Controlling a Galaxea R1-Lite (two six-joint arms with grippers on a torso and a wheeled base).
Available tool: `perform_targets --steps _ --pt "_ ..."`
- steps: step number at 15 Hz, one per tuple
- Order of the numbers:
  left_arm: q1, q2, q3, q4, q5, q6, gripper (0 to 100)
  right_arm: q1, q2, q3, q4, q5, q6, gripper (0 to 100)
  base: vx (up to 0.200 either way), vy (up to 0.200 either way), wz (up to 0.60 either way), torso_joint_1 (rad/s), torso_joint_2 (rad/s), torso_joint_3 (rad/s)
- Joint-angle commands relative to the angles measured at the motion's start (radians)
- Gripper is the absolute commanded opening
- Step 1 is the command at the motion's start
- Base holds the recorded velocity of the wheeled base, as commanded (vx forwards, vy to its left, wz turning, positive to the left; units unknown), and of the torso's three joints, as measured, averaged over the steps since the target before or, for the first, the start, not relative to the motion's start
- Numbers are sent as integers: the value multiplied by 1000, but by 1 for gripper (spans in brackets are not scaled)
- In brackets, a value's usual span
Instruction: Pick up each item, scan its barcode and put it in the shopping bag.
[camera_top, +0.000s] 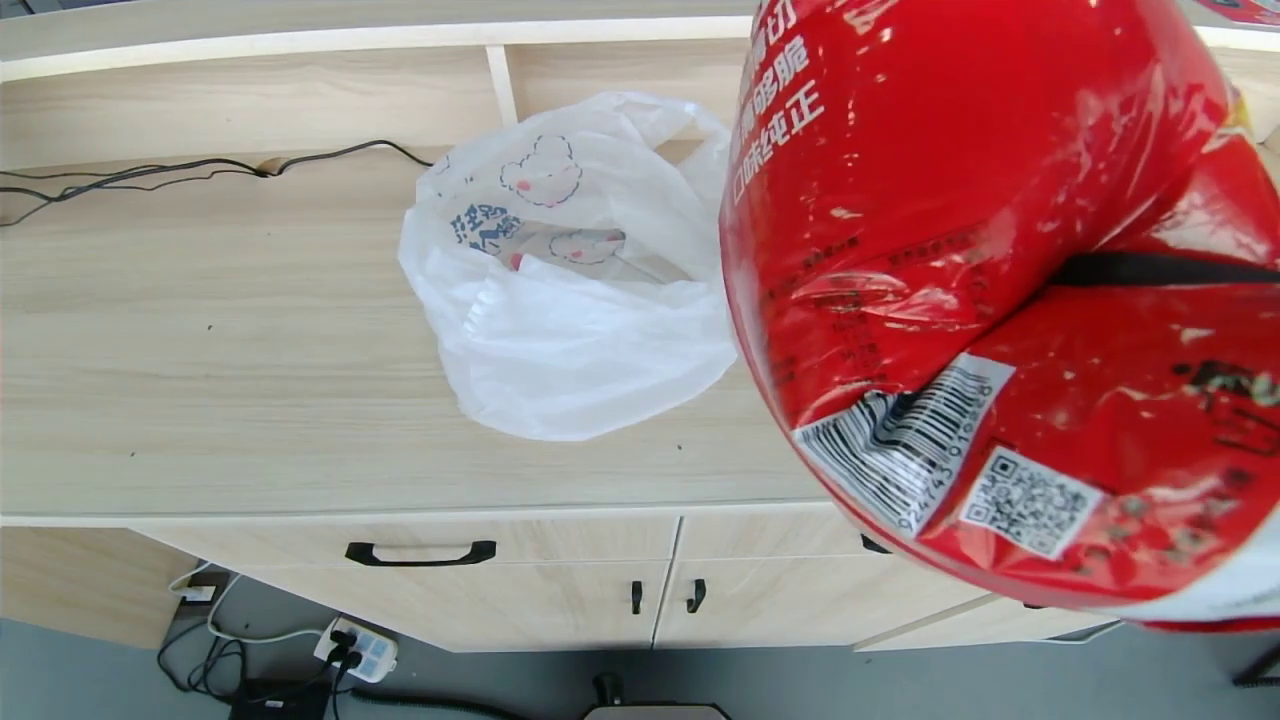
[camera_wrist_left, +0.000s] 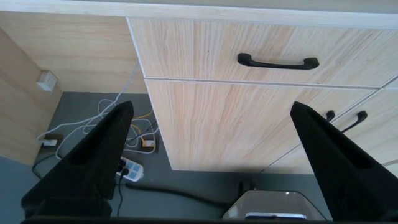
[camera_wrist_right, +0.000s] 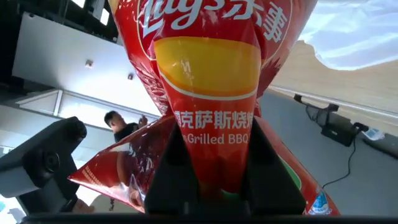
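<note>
A red chip bag (camera_top: 980, 250) hangs high and close to the head camera, covering the right side of that view. Its barcode (camera_top: 900, 440) and a QR label (camera_top: 1030, 500) face the camera. My right gripper (camera_wrist_right: 217, 168) is shut on this chip bag (camera_wrist_right: 211, 93), pinching its crumpled middle, and one dark finger (camera_top: 1150, 270) shows in the fold. A white plastic shopping bag (camera_top: 570, 290) lies on the wooden counter (camera_top: 200, 350), mouth open, to the left of the chip bag. My left gripper (camera_wrist_left: 211, 109) is open and holds nothing, low in front of the counter's drawers.
Black cables (camera_top: 150, 175) run along the counter's back left. Below the counter edge are a drawer with a black handle (camera_top: 420, 552) and cabinet doors (camera_top: 665, 597). A power strip (camera_top: 355, 648) with cords lies on the floor at the lower left.
</note>
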Motion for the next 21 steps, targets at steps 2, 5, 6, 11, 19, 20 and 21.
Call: perform_targets --steps 2,5,6,11,19,20,21 --pt "0 1 0 1 0 1 100 1 -26 56 1 1 -3 0 0 0 0 0 0 0" --pt "0 1 0 -3 0 1 100 1 -49 93 -1 1 -4 0 0 0 0 0 0 0" --pt "0 1 0 -3 0 1 100 1 -49 88 1 1 -4 0 0 0 0 0 0 0" --pt "0 1 0 -1 0 1 100 -43 7 45 16 -18 -159 0 0 0 0 0 0 0" --pt "0 1 0 -1 0 1 100 -585 272 -357 126 -165 -1152 0 0 0 0 0 0 0" --pt "0 1 0 -1 0 1 100 -586 297 -381 123 -151 -1221 0 0 0 0 0 0 0" --pt "0 1 0 -1 0 -1 100 -583 327 -400 103 -139 -1274 0 0 0 0 0 0 0"
